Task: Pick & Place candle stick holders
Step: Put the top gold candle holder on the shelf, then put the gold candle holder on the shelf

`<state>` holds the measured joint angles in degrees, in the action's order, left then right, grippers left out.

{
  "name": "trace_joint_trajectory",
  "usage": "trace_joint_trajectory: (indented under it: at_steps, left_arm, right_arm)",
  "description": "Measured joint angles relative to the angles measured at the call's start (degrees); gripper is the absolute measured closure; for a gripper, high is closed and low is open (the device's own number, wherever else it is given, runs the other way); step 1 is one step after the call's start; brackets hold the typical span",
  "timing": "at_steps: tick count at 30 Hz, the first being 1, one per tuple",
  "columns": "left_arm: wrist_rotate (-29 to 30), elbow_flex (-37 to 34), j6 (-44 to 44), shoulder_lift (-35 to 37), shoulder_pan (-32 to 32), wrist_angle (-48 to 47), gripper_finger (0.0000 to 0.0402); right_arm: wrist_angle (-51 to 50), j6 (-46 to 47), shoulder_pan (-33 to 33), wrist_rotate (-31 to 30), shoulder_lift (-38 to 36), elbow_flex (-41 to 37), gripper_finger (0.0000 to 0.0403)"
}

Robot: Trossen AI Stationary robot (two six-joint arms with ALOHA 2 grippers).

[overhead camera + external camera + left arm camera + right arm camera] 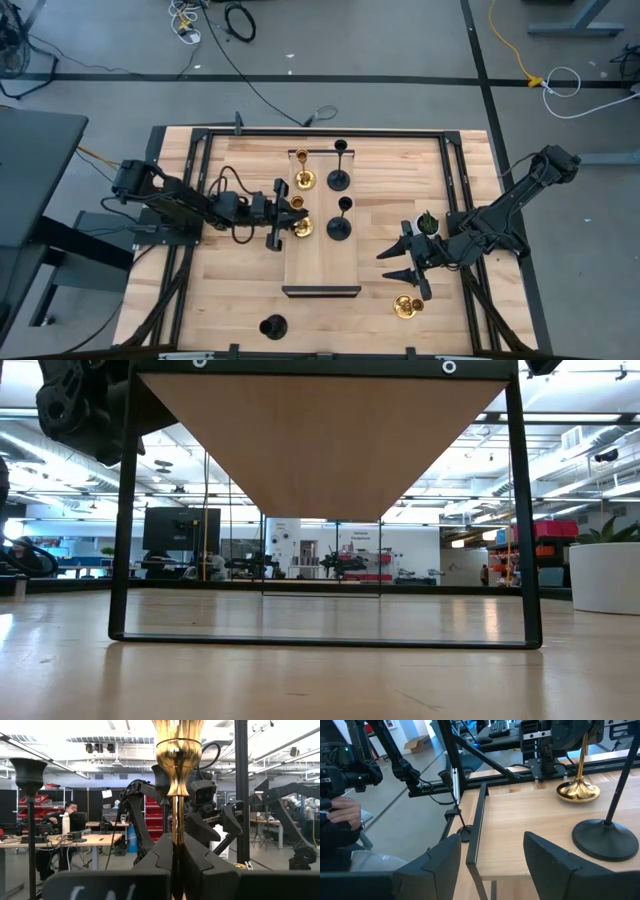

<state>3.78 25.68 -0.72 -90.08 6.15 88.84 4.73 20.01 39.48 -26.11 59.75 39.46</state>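
**Left pincer pinching a gold holder over the tray's left edge**

Taking the long wooden tray [322, 262] at the middle of the table [230, 300] as the landmark throughout.

Left pincer [290, 222] reaching in over the tray's left edge, pinching the thin stem of a gold candle stick holder [303, 226] whose base is sitting just inside that edge. Seen from the left wrist, dark fingers [160, 855] pressing on the gold stem [176, 820] from both sides.

Second gold holder [303, 179] standing at the tray's far left corner. Two black holders [340, 180] [340, 229] standing just inside the tray's right edge, one near the far end, one alongside the middle. Third black holder [273, 326] standing off the tray's near left corner, close to the table's front edge. Third gold holder [407, 306] standing off the near right corner, well apart from the tray.

Right pincer [408, 263] hovering right of the tray, fingers spread and holding nothing, just beyond that third gold holder. Small potted plant [428, 222] sitting farther right.

Leaving bare wood open along the tray's near half and at the table's left.
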Motion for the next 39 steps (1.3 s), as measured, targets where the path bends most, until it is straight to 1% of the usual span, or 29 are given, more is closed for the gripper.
trace_joint_trajectory:
  at_steps: [3, 9, 15, 22, 29, 39]
  left_arm:
    - [0.0, 0.5, 0.1, 0.0, 0.0, -0.8, 0.0386]
    - [-0.6, 3.0, -0.7, 0.0, 0.0, -6.1, 0.0391]
    - [-0.5, 2.9, 0.1, 0.0, 0.0, -7.6, 0.0381]
    - [-0.4, 2.9, 0.1, 0.0, 0.0, -7.7, 0.0388]
    - [-0.4, 2.9, 0.1, 0.0, 0.0, -8.1, 0.0339]
    - [-0.4, 2.9, 0.1, 0.0, 0.0, -8.1, 0.0304]
  right_arm:
    - [0.0, 0.0, 0.0, 0.0, 0.0, 0.0, 0.0185]
    - [0.0, 0.1, 0.0, -1.4, 0.0, 0.0, 0.0185]
    - [0.0, 0.5, 0.0, -1.4, 0.0, 0.0, 0.0185]
    - [0.0, 0.0, 0.0, -1.4, 0.0, 0.0, 0.0185]
    - [0.0, 0.0, 0.0, -1.4, 0.0, 0.0, 0.0185]
    - [0.0, 0.5, 0.0, -1.4, 0.0, 0.0, 0.0185]
